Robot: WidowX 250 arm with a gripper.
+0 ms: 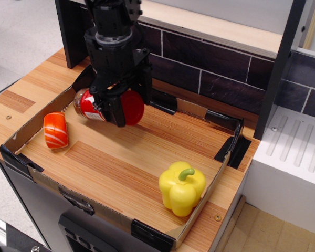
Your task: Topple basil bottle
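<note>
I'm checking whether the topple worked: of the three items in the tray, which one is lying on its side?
The basil bottle, red cap pointing sideways, under the gripper. The yellow pepper stands stem-up; the sushi piece sits apart at the left.

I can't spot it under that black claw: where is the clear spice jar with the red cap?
The clear, red-capped spice jar lies on its side at the tray's back-left, right of the orange sushi piece, under the black gripper.
</note>
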